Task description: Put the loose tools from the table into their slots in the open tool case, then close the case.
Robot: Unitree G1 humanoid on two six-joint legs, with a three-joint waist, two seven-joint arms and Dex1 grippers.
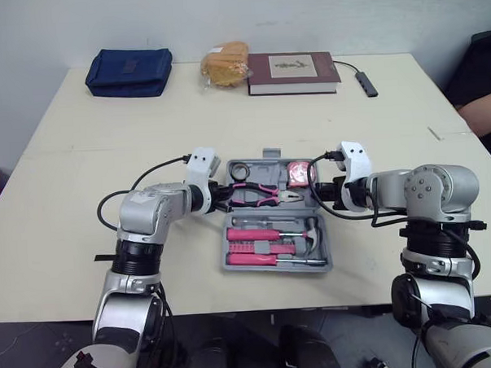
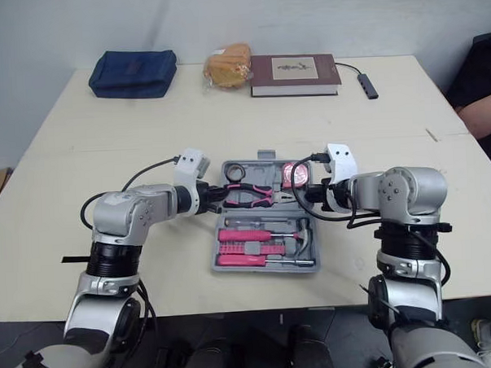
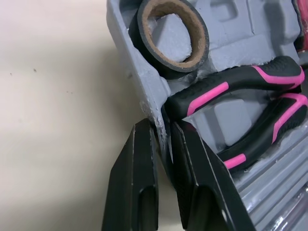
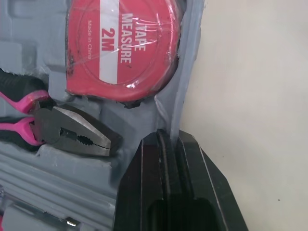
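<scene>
Both arms were bent in at the elbow, each gripper clamped on a side wall of the open tool case.
Forearms pointed inward across the table, wrists level w/ the case's far half. The left gripper had its fingers pinched on the left wall, one inside and one outside, just beside the pliers handles and near the tape roll. The right gripper had its fingers nearly together w/ the right wall btwn them, next to the tape measure. Screwdrivers and hammer lay in the near half. The case sat at the table's near-centre. At the far edge, well apart, were a blue bag, a bread bag and a book. A person's arm was at the far right.
</scene>
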